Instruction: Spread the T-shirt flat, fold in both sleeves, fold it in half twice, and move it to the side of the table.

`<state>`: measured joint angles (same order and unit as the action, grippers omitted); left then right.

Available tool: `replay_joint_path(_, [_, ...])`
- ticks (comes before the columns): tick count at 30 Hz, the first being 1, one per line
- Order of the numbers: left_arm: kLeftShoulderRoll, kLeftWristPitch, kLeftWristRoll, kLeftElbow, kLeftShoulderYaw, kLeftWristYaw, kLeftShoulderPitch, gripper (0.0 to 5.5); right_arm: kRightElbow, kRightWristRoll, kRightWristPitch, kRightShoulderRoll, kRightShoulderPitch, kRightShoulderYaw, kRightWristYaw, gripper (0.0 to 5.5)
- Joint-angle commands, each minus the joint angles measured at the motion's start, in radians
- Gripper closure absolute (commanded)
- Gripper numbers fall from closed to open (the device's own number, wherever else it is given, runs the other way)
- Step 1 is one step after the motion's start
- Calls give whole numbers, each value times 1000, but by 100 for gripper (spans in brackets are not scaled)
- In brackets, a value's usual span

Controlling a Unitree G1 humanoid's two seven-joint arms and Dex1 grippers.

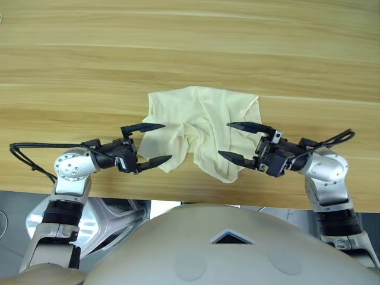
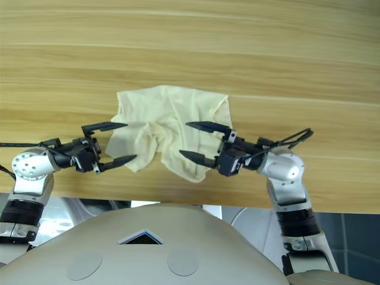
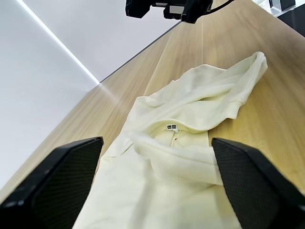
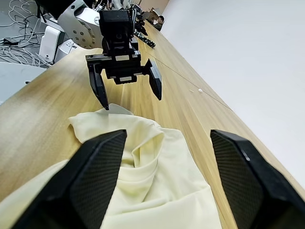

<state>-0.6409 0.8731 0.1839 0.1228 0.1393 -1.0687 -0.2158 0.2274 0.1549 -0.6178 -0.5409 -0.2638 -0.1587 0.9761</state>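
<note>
- shirt work, opening step: the pale yellow t-shirt (image 1: 199, 127) lies bunched in a heap at the centre of the frame, near the lower edge of the wooden tabletop (image 1: 190, 47). its sleeves are lost in the folds.
- left claw (image 1: 167, 141) sits at the heap's left side, jaws wide apart and holding nothing, one finger over the cloth's edge, the other by its lower corner.
- right claw (image 1: 223, 139) faces it from the right, jaws likewise spread and empty, over the cloth's right half.
- to spread it well, i'd say each claw should pinch a single layer at an outer edge, not the thick middle lump, then draw apart evenly so the body opens flat.
- the neck label (image 3: 171, 127) shows in the left wrist view, a handy cue for which end is the top.
</note>
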Motion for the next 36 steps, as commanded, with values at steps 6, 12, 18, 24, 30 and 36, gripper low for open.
replay_joint_path(6, [-37, 14, 2, -35, 39, 23, -9, 128, 0, -13, -16, -38, 17, -22, -37, 226])
replay_joint_path(12, [-70, 22, 94, -105, 80, -11, -43, 128, -4, -6, -24, -47, 18, -33, -47, 226])
replay_joint_path(18, [-142, 33, 272, -220, 111, -79, -98, 128, 0, -13, -27, -50, 18, -40, -59, 226])
replay_joint_path(24, [-158, 23, 359, -269, 117, -138, -118, 128, 7, -14, -35, -57, 17, -45, -71, 226])
replay_joint_path(30, [-140, 33, 305, -238, 124, -162, -119, 128, 2, -20, -42, -57, 22, -52, -74, 226])
replay_joint_path(36, [-100, 20, 228, -172, 112, -125, -84, 128, -19, -42, -49, -55, 29, -66, -89, 226])
